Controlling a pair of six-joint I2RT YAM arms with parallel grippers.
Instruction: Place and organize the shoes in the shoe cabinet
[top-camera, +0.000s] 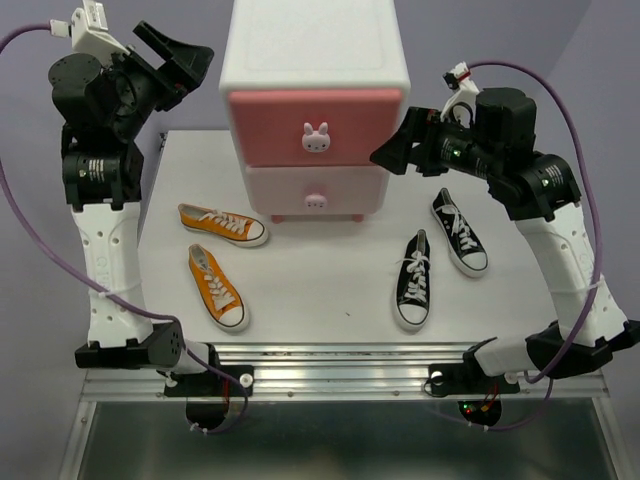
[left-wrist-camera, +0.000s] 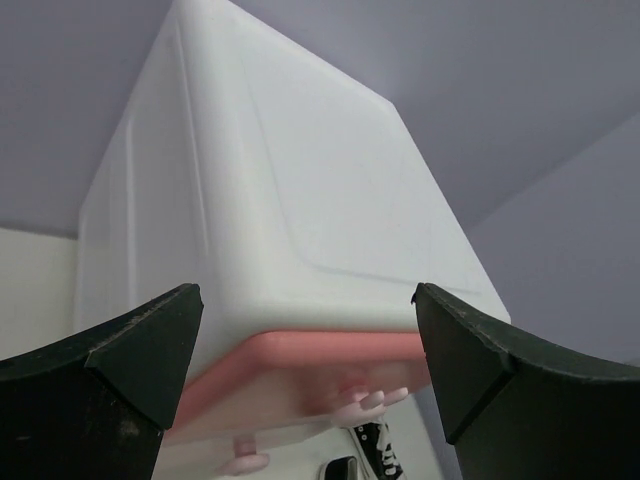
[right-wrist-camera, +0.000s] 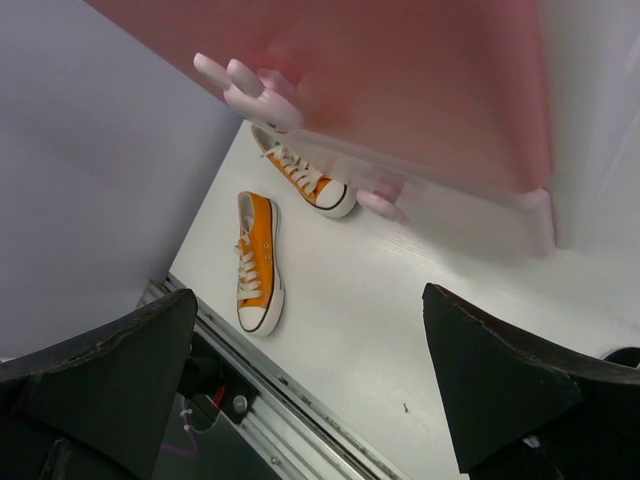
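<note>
The white shoe cabinet stands at the table's back middle, both pink drawers shut, with a bunny knob on the upper one. Two orange shoes lie left of it, two black shoes right of it. My left gripper is open and empty, raised beside the cabinet's upper left. My right gripper is open and empty, close to the upper drawer's right edge. The left wrist view shows the cabinet from the side; the right wrist view shows the upper drawer front and the orange shoes.
The white tabletop ends at a metal rail along the near edge, where both arm bases are bolted. A purple backdrop rises behind the cabinet. Purple cables loop beside each arm.
</note>
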